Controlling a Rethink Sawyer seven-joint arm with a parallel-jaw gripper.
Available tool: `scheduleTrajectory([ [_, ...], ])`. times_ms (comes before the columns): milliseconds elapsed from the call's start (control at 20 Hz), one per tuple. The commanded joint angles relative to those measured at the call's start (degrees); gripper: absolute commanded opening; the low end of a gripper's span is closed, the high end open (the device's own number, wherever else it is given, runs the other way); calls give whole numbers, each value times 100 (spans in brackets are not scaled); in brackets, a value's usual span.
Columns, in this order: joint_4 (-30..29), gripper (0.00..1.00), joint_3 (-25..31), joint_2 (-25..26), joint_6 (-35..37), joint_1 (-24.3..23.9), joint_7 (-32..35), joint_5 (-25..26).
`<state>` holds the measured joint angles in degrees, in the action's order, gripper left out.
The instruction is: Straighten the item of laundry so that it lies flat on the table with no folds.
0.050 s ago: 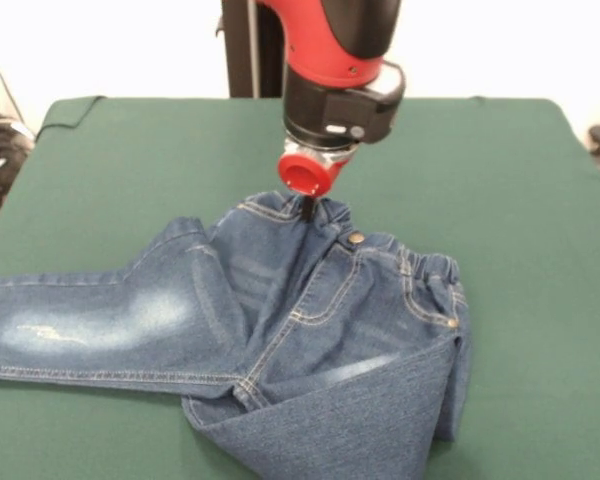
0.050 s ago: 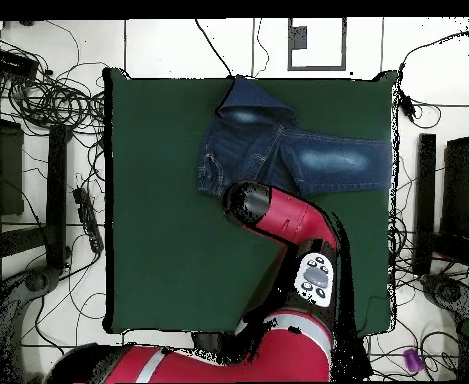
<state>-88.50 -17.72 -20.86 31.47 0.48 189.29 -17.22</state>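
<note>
Close front view, high overhead; both show the table [image 1: 130, 160].

Faded blue denim jeans [image 1: 310, 300] lie on the table [image 1: 130, 170] of matt green felt-like cloth.

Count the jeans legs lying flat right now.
1. On the small blue denim jeans, one leg lies stretched flat toward the dark green felt table edge; the other leg is folded over itself, partly hidden.
</note>
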Motion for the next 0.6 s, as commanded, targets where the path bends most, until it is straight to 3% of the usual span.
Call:
scheduleTrajectory([
  [50, -931, 0, 746, 228, -262, 391, 986, -543],
  [600, -1155, 0, 796, 245, -430, 557, 1033, -958],
])
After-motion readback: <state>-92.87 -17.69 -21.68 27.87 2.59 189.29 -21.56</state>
